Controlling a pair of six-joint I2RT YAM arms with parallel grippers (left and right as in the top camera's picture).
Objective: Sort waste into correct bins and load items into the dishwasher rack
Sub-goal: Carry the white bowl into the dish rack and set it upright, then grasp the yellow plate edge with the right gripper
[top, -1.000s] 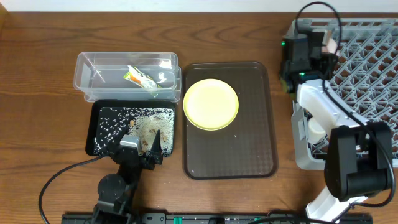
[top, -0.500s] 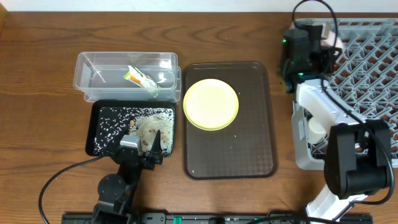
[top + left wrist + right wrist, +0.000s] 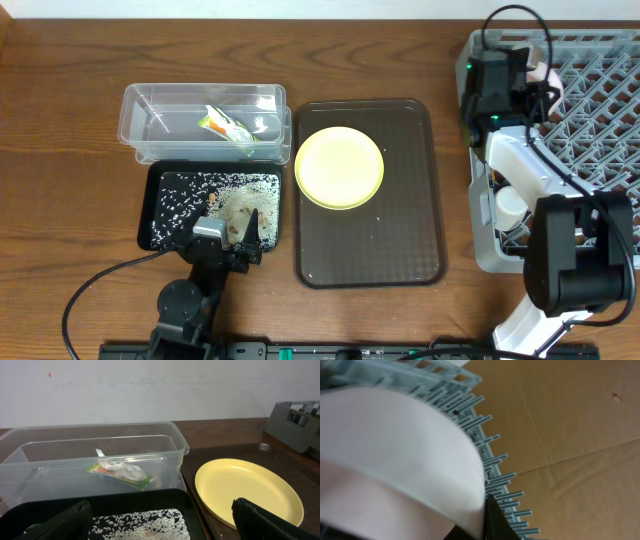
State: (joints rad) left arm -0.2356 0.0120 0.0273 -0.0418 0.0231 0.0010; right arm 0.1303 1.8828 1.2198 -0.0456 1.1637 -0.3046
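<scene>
My right gripper (image 3: 528, 76) is at the far-left corner of the grey dishwasher rack (image 3: 600, 110), shut on a white bowl (image 3: 542, 71). The bowl fills the left half of the right wrist view (image 3: 395, 455), held against one dark finger (image 3: 492, 520), with rack pegs (image 3: 495, 455) behind it. A small white cup (image 3: 509, 203) sits in the rack's left side. The pale-yellow plate (image 3: 339, 167) lies on the brown serving tray (image 3: 400, 250). My left gripper (image 3: 236, 232) is open and empty over the front of the black tray (image 3: 160, 215). The chopsticks and light-blue bowl are not visible.
The clear tub (image 3: 140, 110) holds the green-and-orange wrapper (image 3: 225, 125), also in the left wrist view (image 3: 120, 471). Rice and brown scraps (image 3: 225, 195) lie in the black tray. The plate (image 3: 247, 487) is to the right of my left fingers.
My right gripper has shifted a little to the right over the rack's corner with the white bowl in it. The left arm has not moved.
</scene>
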